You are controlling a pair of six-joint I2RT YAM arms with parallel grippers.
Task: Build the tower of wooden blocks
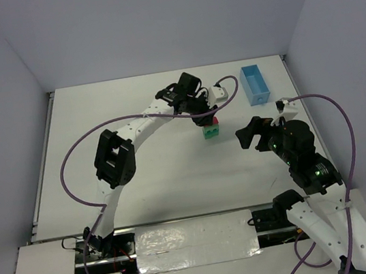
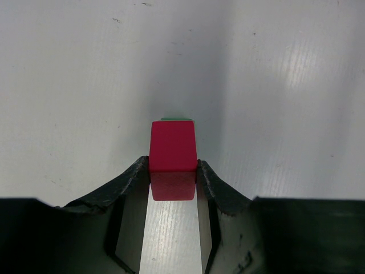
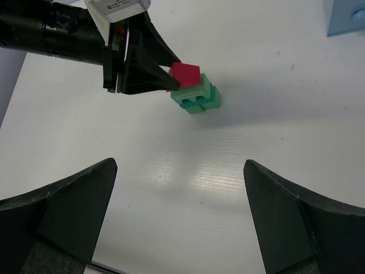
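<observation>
A stack of green blocks (image 1: 209, 133) stands near the middle of the table; it shows in the right wrist view (image 3: 198, 97) too. My left gripper (image 1: 211, 120) is shut on a red block (image 2: 173, 153) and holds it on top of the green stack; only a thin green edge (image 2: 177, 119) shows behind it in the left wrist view. The red block also shows in the right wrist view (image 3: 185, 74) and the top view (image 1: 213, 123). My right gripper (image 3: 179, 200) is open and empty, hovering to the right of the stack (image 1: 255, 134).
A light blue tray (image 1: 254, 84) lies at the back right, its corner in the right wrist view (image 3: 348, 17). Purple cables loop over both arms. The table's raised rim runs along the left and back.
</observation>
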